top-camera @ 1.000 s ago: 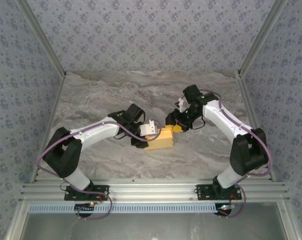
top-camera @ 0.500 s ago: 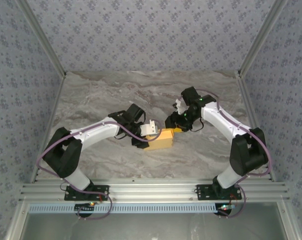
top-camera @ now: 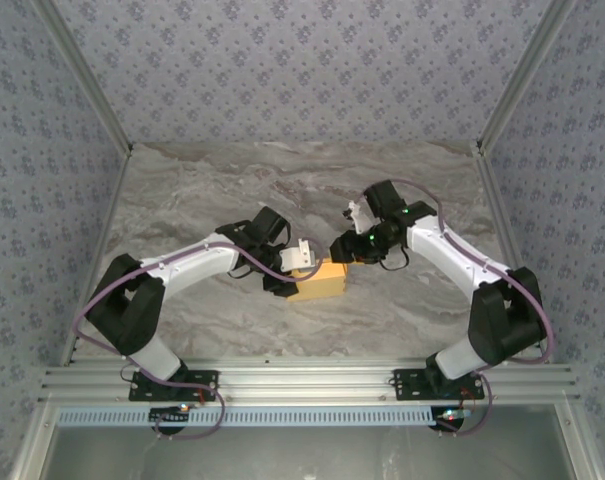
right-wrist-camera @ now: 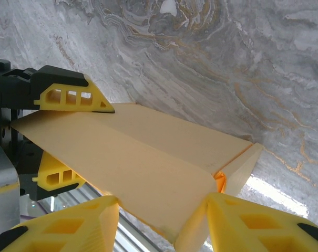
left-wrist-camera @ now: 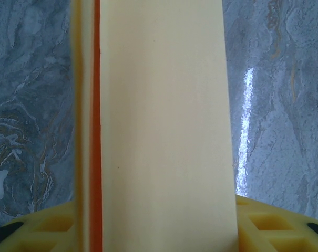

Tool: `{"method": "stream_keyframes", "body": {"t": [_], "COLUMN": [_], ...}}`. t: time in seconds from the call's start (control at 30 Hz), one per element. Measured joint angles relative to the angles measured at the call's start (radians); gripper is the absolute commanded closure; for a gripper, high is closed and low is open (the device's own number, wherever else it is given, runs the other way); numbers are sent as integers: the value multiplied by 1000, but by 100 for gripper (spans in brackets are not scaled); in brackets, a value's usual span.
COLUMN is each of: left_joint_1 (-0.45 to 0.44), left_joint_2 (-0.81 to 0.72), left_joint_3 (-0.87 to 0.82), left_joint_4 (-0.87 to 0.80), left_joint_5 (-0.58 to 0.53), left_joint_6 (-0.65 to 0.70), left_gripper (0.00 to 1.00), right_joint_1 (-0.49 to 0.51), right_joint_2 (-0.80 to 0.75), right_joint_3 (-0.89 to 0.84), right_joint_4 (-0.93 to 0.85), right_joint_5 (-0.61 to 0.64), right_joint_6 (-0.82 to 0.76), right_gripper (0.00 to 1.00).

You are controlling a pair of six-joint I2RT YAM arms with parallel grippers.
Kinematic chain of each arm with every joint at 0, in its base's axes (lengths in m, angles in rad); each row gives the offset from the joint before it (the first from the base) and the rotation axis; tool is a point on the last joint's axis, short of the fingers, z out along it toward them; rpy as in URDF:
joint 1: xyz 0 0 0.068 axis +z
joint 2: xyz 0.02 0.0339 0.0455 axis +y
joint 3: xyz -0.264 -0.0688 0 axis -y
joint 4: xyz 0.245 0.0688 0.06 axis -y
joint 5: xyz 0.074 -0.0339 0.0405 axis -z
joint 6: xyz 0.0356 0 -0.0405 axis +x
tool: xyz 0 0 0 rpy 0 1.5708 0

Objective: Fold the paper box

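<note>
The paper box (top-camera: 322, 282) is a standing orange-yellow cardboard box near the middle of the marble table, held between both arms. My left gripper (top-camera: 300, 270) is shut on its left end. In the left wrist view the box (left-wrist-camera: 164, 131) runs straight out from between the yellow fingers (left-wrist-camera: 274, 223). My right gripper (top-camera: 344, 252) meets the right end. In the right wrist view the box (right-wrist-camera: 148, 157) sits with one corner between my right gripper (right-wrist-camera: 161, 226), touching both fingers. An end flap (right-wrist-camera: 243, 168) is folded, with orange inside showing. The left gripper's fingers (right-wrist-camera: 69, 97) clamp the far end.
Grey veined marble table (top-camera: 212, 190) is bounded by patterned walls on three sides and an aluminium rail (top-camera: 302, 385) along the near edge by the arm bases. Open tabletop lies behind and to both sides of the box.
The right arm's wrist has dropped and swung a little while its gripper stays at the box's right end. The left arm and the box have hardly moved.
</note>
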Motion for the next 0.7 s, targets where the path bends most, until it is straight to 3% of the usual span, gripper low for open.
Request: {"method": "stream_keyframes", "body": {"t": [0.37,0.57,0.7], "left_joint_1": [0,0,0], "left_joint_2": [2,3,3], "left_joint_3": [0,0,0], "left_joint_4": [1,3,4], "left_joint_5": [4,7,8], "left_joint_6": [0,0,0], "left_gripper": [48,48,48], "right_joint_1": [20,34,44], "right_joint_2": [-22,-26,-29], "right_joint_3": [-34,-51,-53], "right_joint_4": [33,45,66], "right_joint_5": [24,65,108], "right_joint_6": [-53,-72,-62], "right_gripper": [44,49,57]}}
